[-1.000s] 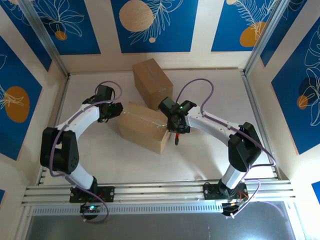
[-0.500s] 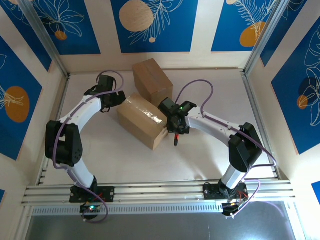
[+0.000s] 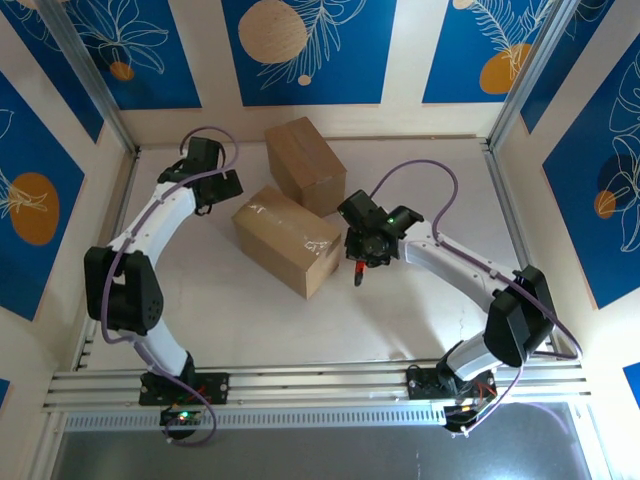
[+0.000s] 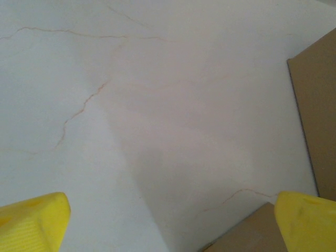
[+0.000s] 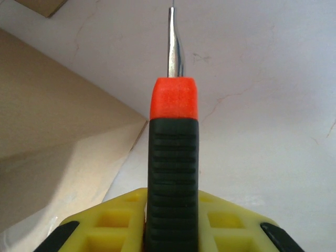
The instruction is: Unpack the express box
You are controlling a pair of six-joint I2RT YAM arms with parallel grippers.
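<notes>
The express box [image 3: 285, 240], brown cardboard with clear tape along its top, lies at an angle mid-table. My left gripper [image 3: 218, 192] hangs open just off the box's far-left end; its yellow fingertips [image 4: 31, 223] sit wide apart over bare table, with nothing between them and a box corner [image 4: 252, 233] beside the right one. My right gripper [image 3: 362, 252] is shut on a cutting tool [image 5: 173, 157] with a black ribbed handle, an orange collar and a thin metal blade. The tool [image 3: 353, 272] points down just off the box's right end, and the box [image 5: 52, 131] lies to the blade's left.
A second, untaped cardboard box [image 3: 305, 165] stands behind the first, against the back wall, and its edge [image 4: 320, 121] runs along the right of the left wrist view. Metal rails [image 3: 320, 385] border the near edge. Bare white table [image 3: 400, 320] lies in front.
My left gripper has opened fully and drawn back from the box's left end toward the far left. The box has turned and slid slightly. My right arm has shifted right, but the tool has barely moved.
</notes>
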